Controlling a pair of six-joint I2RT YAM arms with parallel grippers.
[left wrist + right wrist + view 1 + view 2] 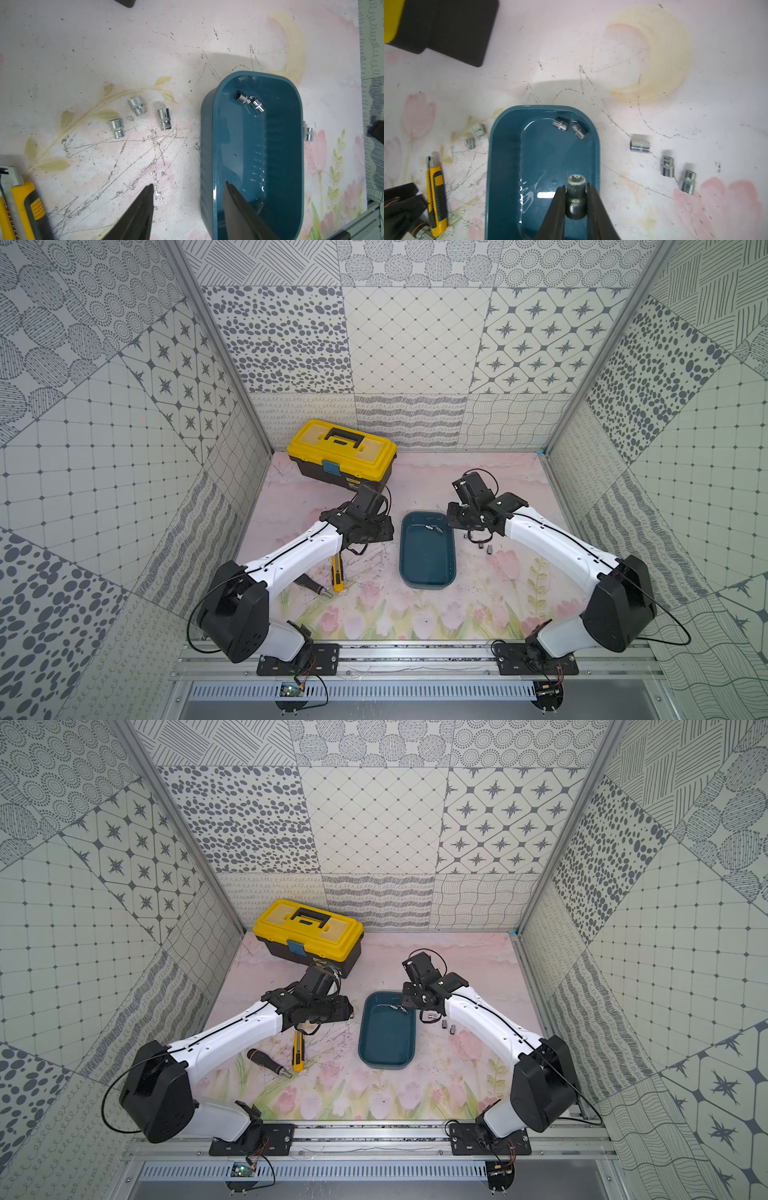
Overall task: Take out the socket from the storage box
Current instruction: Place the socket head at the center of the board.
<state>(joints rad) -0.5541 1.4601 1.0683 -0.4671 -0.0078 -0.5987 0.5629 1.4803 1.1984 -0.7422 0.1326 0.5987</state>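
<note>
Socket (575, 200) in right pincer (575, 186), box (504, 176) cropped

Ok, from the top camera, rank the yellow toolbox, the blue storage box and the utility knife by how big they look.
In a top view, largest to smallest:
yellow toolbox
storage box
utility knife
None look alike.

We are seeing patchwork grey-and-white patterned walls (407, 344) enclosing a scuffed pink floral tabletop (415, 489), with aluminium posts (219, 348) standing in the two back corners.
</note>
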